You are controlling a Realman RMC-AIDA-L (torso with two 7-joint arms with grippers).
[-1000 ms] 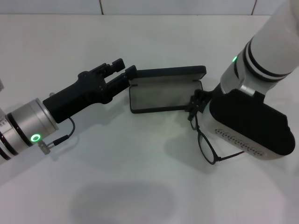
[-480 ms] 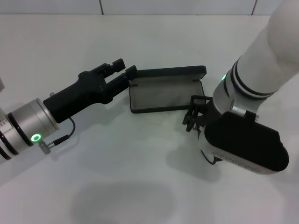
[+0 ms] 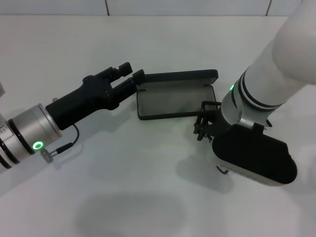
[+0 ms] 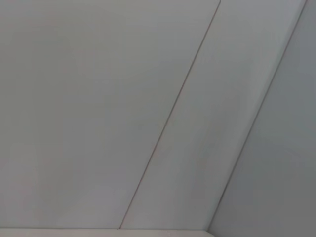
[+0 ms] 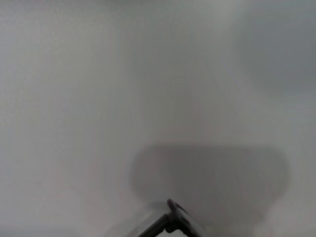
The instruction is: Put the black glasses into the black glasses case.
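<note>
Black glasses case (image 3: pixel 175 96) lies open at upper centre of the head view, the partly open left gripper held empty above the case's left end. Just right of and below the case, the right gripper (image 3: pixel 203 123) is seen, its grip undeterminable behind the wrist housing. Of the black glasses (image 3: pixel 219 170) only a sliver shows under that housing. A frame caught on the case's rim, or a slipping temple arm, is judged the likely failure.
</note>
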